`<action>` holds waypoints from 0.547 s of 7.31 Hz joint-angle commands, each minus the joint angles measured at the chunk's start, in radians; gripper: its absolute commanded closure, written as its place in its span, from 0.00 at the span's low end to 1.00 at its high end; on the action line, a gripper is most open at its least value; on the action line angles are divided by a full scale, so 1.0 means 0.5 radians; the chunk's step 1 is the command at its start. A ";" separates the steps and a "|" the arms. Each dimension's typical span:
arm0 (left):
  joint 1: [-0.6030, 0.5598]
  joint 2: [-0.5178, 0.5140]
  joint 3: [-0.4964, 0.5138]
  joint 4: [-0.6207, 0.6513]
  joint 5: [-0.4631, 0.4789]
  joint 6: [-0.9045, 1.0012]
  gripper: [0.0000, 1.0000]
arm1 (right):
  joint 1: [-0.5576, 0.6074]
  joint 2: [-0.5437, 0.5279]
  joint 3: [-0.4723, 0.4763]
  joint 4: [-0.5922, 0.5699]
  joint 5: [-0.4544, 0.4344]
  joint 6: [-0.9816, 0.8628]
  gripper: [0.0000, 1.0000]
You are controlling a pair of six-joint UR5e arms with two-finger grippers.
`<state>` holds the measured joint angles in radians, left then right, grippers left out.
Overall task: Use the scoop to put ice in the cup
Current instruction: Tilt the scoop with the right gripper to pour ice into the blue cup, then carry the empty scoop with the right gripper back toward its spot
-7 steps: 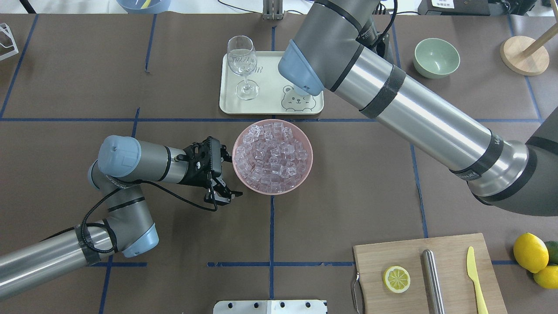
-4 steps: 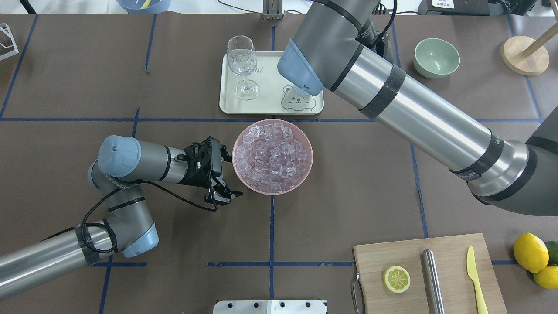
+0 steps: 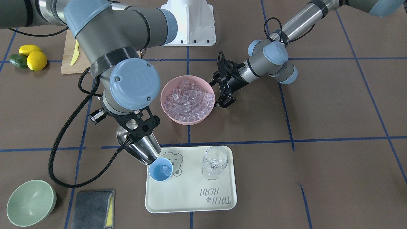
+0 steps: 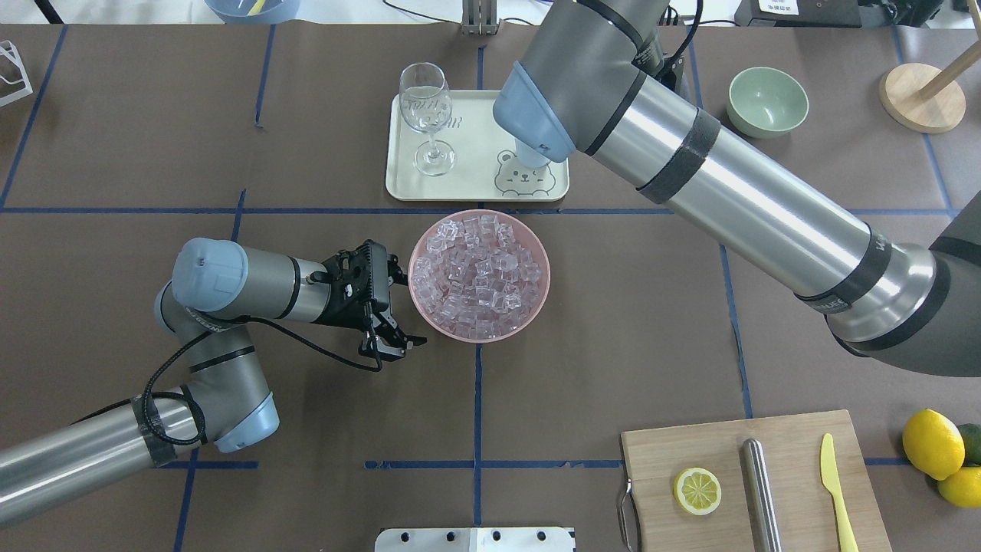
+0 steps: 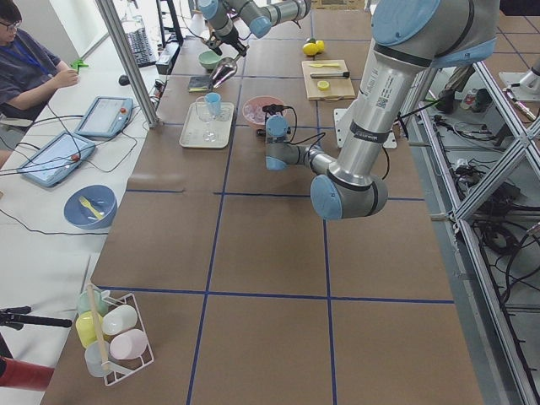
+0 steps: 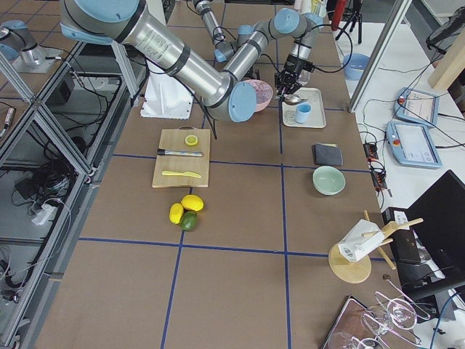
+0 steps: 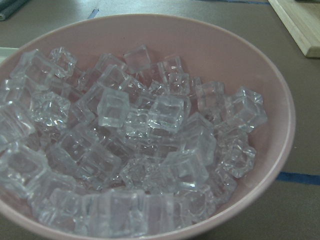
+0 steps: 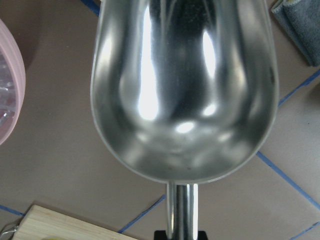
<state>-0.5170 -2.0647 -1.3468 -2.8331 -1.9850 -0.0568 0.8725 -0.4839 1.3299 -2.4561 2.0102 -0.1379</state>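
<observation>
Ice (image 3: 188, 100) is heaped in the pink bowl (image 3: 185, 121), and a cube or two is seen inside the cup (image 3: 155, 175), which is stood on the tray (image 3: 190, 198). The scoop (image 3: 143, 151) is tilted with its mouth at the cup's rim, and its handle is clamped by the right gripper (image 3: 137, 125). The left gripper (image 4: 397, 301) is held spread wide just beside the bowl.

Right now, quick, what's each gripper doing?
Left gripper: open, empty, beside the bowl.
Right gripper: closed on the scoop, tipped over the cup.
</observation>
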 commanded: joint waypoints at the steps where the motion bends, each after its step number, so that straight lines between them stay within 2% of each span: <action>1: 0.000 0.000 0.000 0.000 0.003 0.000 0.00 | 0.108 -0.075 0.082 0.013 0.228 0.194 1.00; 2: 0.000 0.000 0.000 0.000 0.000 0.000 0.00 | 0.117 -0.182 0.220 0.016 0.344 0.439 1.00; 4: 0.000 0.003 0.000 0.000 0.000 0.000 0.00 | 0.120 -0.564 0.773 0.043 0.367 0.784 1.00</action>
<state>-0.5169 -2.0637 -1.3468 -2.8332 -1.9848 -0.0568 0.9300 -0.6490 1.5518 -2.4406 2.1774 0.1496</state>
